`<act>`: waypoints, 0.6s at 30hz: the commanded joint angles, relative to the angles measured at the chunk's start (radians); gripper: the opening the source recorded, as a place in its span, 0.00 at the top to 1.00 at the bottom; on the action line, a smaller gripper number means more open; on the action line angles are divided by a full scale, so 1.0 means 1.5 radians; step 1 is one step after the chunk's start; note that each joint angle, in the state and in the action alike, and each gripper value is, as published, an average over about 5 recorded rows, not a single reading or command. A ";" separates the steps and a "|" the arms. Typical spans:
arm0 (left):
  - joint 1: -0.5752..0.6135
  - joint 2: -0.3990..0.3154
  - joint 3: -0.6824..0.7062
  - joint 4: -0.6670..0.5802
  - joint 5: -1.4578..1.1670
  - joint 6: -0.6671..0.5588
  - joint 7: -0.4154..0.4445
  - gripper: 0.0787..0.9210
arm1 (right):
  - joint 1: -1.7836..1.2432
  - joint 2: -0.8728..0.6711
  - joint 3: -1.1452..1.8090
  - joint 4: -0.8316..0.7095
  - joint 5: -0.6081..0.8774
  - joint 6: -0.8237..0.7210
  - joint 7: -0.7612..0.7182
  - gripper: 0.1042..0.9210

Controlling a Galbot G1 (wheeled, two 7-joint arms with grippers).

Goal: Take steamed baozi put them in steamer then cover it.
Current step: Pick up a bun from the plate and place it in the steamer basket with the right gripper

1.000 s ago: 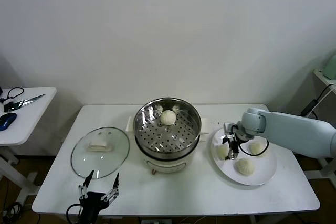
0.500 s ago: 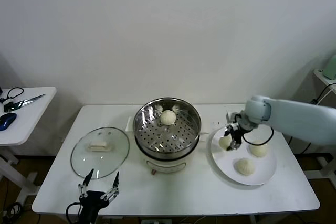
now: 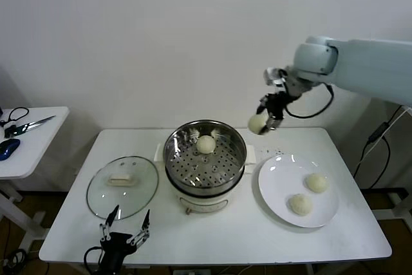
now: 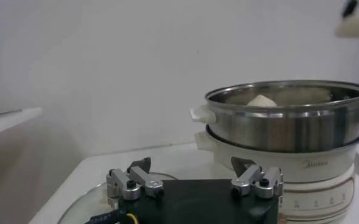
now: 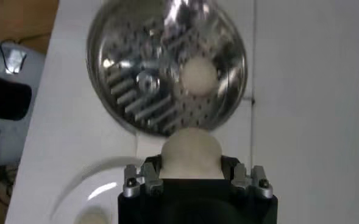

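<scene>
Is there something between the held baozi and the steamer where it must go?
Nothing visible. The right gripper holds the baozi in the air beside the steamer. The steamer is uncovered; its cover lies apart on the table. One baozi sits at the tray's far side.

Steamer [image 3: 205, 162] centre, 1 baozi [image 3: 206, 144] on tray at 12 o'clock. Another baozi [image 3: 257, 123] held aloft at steamer's 2 o'clock, 2 more [image 3: 316, 182] at 3. Glass cover [image 3: 123, 186] flat at 9.
</scene>
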 commanded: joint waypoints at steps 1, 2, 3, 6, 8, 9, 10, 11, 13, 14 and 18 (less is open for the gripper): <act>0.000 0.002 0.002 -0.001 -0.001 0.001 0.000 0.12 | -0.011 0.135 0.051 0.043 0.099 -0.054 0.054 0.34; 0.000 0.002 0.002 -0.001 -0.001 0.001 0.000 0.12 | -0.033 0.154 0.051 0.034 0.094 -0.057 0.062 0.34; 0.000 0.002 0.001 -0.002 -0.001 0.001 0.000 0.12 | -0.053 0.170 0.052 0.024 0.088 -0.059 0.068 0.34; 0.001 0.001 0.001 -0.002 -0.001 0.002 0.001 0.12 | -0.110 0.211 0.055 -0.015 0.070 -0.065 0.084 0.34; 0.001 0.000 0.001 -0.002 -0.001 0.002 0.001 0.12 | -0.143 0.233 0.057 -0.047 0.056 -0.068 0.091 0.34; 0.002 0.000 0.001 -0.002 -0.001 0.002 0.001 0.12 | -0.158 0.243 0.059 -0.064 0.049 -0.069 0.094 0.34; 0.002 -0.001 0.001 -0.002 -0.001 0.002 0.000 0.12 | -0.176 0.254 0.061 -0.084 0.040 -0.070 0.096 0.34; 0.003 -0.001 0.001 -0.003 -0.001 0.002 0.001 0.12 | -0.190 0.264 0.062 -0.101 0.034 -0.071 0.097 0.34; 0.003 -0.001 0.000 -0.004 -0.001 0.002 0.001 0.12 | -0.218 0.282 0.064 -0.136 0.019 -0.071 0.099 0.34; 0.004 -0.001 0.000 -0.005 -0.001 0.002 0.001 0.12 | -0.230 0.290 0.064 -0.151 0.012 -0.071 0.100 0.34; 0.005 -0.002 -0.002 -0.007 -0.002 0.002 0.001 0.12 | -0.269 0.314 0.063 -0.192 -0.008 -0.070 0.101 0.34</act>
